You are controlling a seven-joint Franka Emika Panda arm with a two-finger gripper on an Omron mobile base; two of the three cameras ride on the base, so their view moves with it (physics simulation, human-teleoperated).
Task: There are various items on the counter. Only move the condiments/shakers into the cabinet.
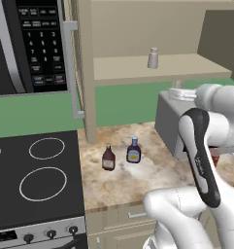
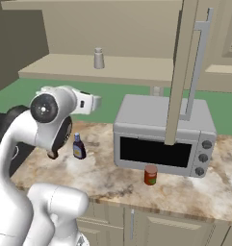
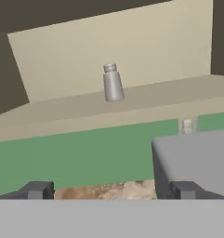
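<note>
There are two bottles on the counter [image 1: 138,180]: one brown-red bottle [image 1: 108,157] and, at its 3 o'clock, one blue-capped bottle [image 1: 133,150]. One grey-white shaker [image 1: 153,58] stands on the cabinet shelf [image 1: 186,68]. One red can [image 2: 150,174] and one toaster oven also sit on the counter.

The counter [image 1: 138,177] looks like polished speckled stone, beige-brown and mottled. The cabinet [image 2: 122,67] shelf is flat, matt tan, like painted wood. The shaker [image 3: 113,83] has a dull grey metallic sheen. The toaster oven is smooth matt grey with a glossy black door. The stovetop [image 1: 36,180] is smooth black glass.
</note>
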